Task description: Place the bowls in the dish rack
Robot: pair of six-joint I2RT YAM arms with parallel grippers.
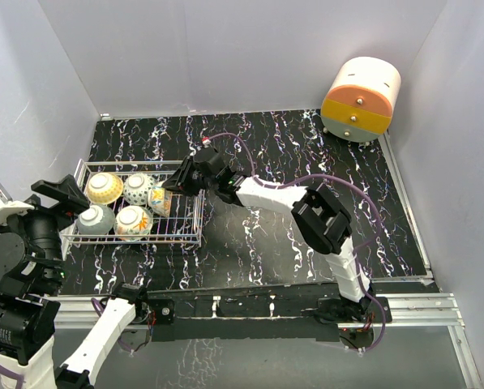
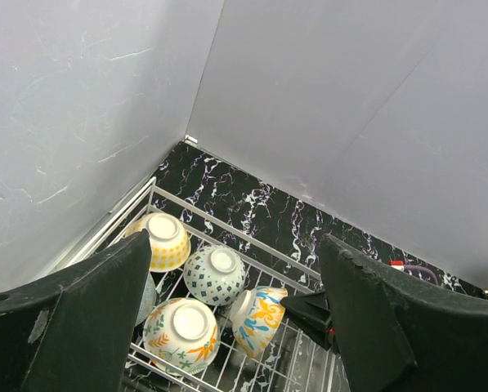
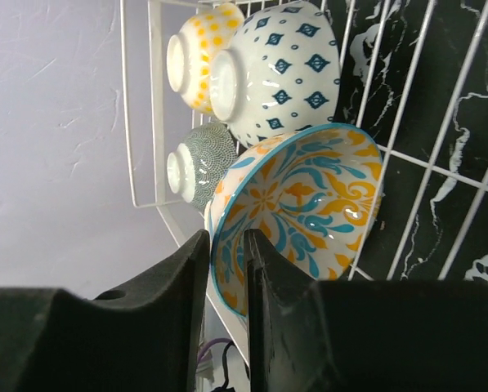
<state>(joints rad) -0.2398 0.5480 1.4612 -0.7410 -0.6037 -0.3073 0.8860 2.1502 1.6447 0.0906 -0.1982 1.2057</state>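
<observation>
Four bowls (image 1: 134, 222) lie upturned in the dish rack (image 1: 136, 241) seen from above, the teal-rimmed bowl (image 1: 160, 199) on edge beside them; left wrist: left gripper (image 2: 235, 241) spread, idle overhead; right wrist: right gripper (image 3: 226, 245) pinching that rim, so settle it before releasing.

I find the white wire dish rack (image 1: 177, 241) on the counter's (image 1: 266, 154) left side. Four bowls sit base-up inside: yellow bowl (image 1: 104, 187), blue-patterned bowl (image 1: 139, 189), grey bowl (image 1: 96, 219) and floral bowl (image 1: 134, 221). A fifth bowl (image 1: 160, 200) stands on edge just right of them, with the right end effector (image 1: 171, 188) against it.
</observation>
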